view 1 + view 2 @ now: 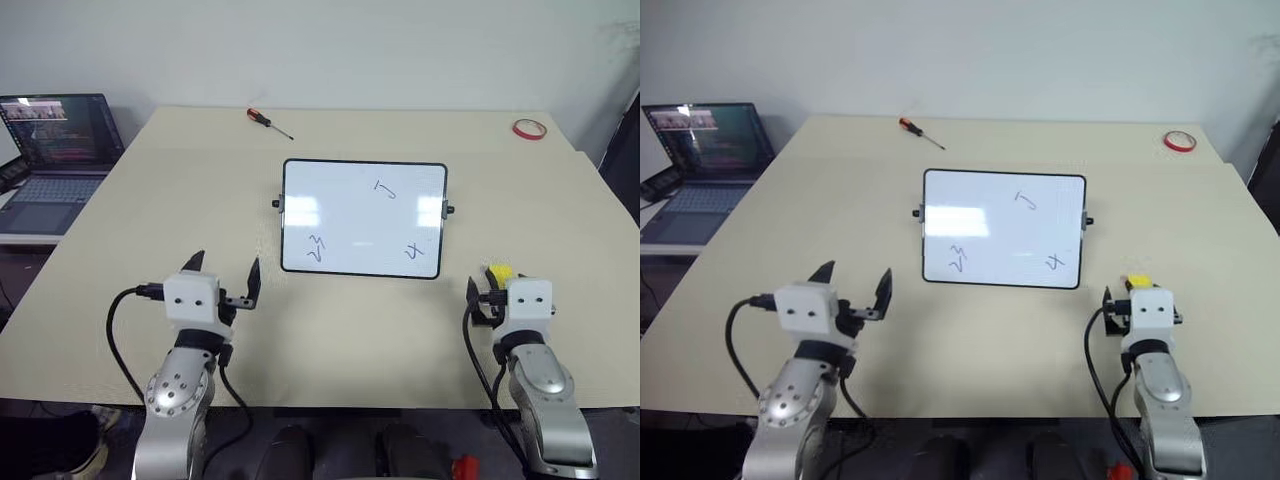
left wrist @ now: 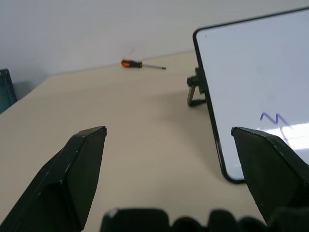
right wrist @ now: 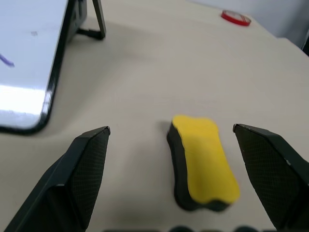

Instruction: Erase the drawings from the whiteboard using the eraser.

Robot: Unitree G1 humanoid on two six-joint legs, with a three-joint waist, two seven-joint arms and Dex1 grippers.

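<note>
The eraser (image 3: 203,162) lies flat on the tabletop (image 1: 400,330), yellow face up over a dark base, just ahead of my right gripper (image 3: 171,140) and between its two fingers (image 3: 82,169), nearer one finger than the other. Those fingers stand wide apart and released; neither touches the block. In the head views the eraser peeks out just past the right gripper, near the whiteboard's (image 1: 340,200) near right corner but apart from it.

The whiteboard sits in the middle of the tabletop, propped on small black side knobs. I see the drawings (image 1: 316,249) on it: one squiggle near the lower left, one near the lower right and one toward the upper right.

My left gripper (image 1: 225,272) hovers above the tabletop, just off the board's near left corner, its fingers spread and empty.

Farther out, a screwdriver (image 1: 268,121) lies near the far edge, a red tape ring (image 1: 529,128) at the far right corner, and an open laptop (image 1: 50,150) stands beside the tabletop on the left.
</note>
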